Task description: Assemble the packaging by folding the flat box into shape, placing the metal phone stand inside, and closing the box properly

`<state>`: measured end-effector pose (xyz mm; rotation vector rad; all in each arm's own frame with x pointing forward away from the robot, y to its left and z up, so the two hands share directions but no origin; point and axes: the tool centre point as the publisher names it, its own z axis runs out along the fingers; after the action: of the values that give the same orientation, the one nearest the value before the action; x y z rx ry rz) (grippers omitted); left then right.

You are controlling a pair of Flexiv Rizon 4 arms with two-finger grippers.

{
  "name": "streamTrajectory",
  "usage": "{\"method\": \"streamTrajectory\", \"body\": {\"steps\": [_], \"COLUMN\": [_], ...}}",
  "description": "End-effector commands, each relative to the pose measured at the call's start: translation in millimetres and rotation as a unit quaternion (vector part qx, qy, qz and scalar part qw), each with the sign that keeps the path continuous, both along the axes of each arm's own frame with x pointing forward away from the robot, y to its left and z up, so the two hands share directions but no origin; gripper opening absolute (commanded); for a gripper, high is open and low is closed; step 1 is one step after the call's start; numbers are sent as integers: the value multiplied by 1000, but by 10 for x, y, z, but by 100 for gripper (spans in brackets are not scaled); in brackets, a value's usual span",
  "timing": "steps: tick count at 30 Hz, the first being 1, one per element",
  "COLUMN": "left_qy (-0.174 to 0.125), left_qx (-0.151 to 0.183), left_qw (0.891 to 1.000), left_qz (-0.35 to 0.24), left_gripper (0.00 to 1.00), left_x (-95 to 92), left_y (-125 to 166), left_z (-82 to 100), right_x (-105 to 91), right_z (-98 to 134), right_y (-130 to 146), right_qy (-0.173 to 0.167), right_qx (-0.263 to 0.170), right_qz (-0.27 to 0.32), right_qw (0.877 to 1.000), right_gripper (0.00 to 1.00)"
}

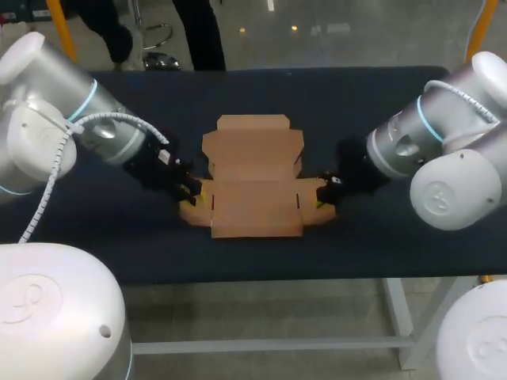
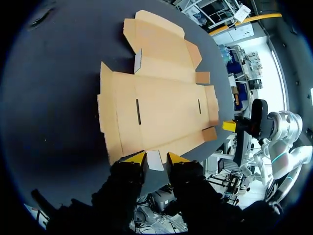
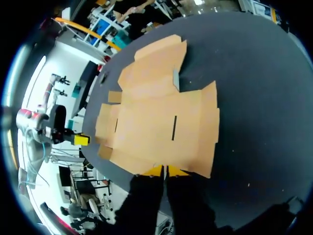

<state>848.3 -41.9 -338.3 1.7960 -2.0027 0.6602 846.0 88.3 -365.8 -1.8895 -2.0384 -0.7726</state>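
Lying flat and unfolded, the box [image 1: 255, 186] sits at the middle of the table [image 1: 380, 103]. 1 small side flap [image 2: 154, 155] is between the left gripper's [image 2: 155, 164] jaws, which stand slightly apart and only flank it. Whether the right gripper [image 3: 166, 171] grips the opposite edge, I cannot tell. Uneven pushing from the 2 arms could skew the box or crease it off its fold lines.

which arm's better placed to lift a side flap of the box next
Left, probably: the left gripper has a side flap of the flat box between its open fingers. The right gripper sits at the opposite edge.
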Motion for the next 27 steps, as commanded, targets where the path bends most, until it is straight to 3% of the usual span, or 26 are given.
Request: {"method": "streamTrajectory", "body": {"steps": [1, 2, 5, 6, 12, 16, 27], "left_qy": [4, 4, 4, 4, 9, -11, -11], "left_qx": [-3, -3, -6, -6, -3, -22, -22], "left_qw": [1000, 1000, 1000, 1000, 1000, 1000, 1000], "left_qz": [-1, -1, -1, -2, -13, 8, 8], "left_gripper": [100, 100, 100, 100, 100, 100, 100], "left_x": [40, 54, 97, 107, 223, 313, 313], "left_y": [105, 124, 179, 192, 300, 414, 414], "left_z": [82, 98, 156, 171, 309, 449, 449], "right_x": [45, 63, 122, 135, 257, 377, 402], "right_z": [187, 206, 263, 280, 388, 475, 504], "right_y": [-222, -249, -325, -346, -511, -651, -677], "right_qy": [52, 53, 52, 52, 46, 59, 61], "right_qx": [93, 97, 105, 107, 126, 151, 154], "right_qz": [48, 46, 39, 38, 21, 22, 30], "right_qw": [993, 993, 992, 992, 991, 987, 986], "right_gripper": [38, 44, 97, 100, 100, 100, 100]}}
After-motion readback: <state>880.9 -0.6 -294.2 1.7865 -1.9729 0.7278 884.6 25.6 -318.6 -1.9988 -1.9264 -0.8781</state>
